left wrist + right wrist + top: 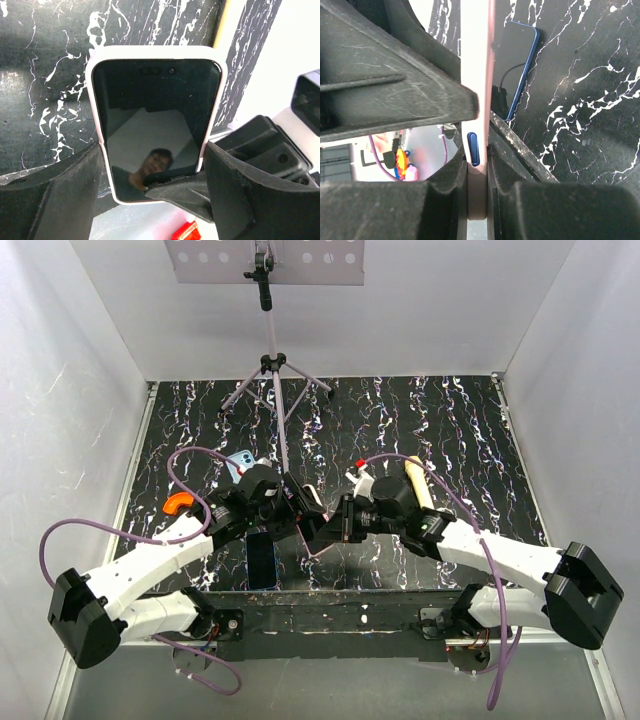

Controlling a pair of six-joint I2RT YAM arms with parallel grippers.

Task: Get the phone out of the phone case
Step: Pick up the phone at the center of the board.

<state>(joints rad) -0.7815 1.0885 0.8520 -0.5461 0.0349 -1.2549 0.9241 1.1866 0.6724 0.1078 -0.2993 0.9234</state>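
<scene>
A phone with a dark glossy screen (157, 120) sits in a pale pink phone case (96, 85), held off the table between the two arms (312, 497). My left gripper (155, 170) is opening at the case's two long sides. My right gripper (479, 190) is shut across the case's thickness at its lower edge, just below the blue side button (474, 149). One right finger (175, 192) lies over the screen's lower right corner. The phone's back is hidden.
A second, dark blue phone (262, 558) lies flat on the black marbled table (440, 420), also visible in the right wrist view (517, 65). An orange object (178, 503), a light-blue item (243, 462), a beige cylinder (418, 483) and a tripod (272, 370) stand farther back.
</scene>
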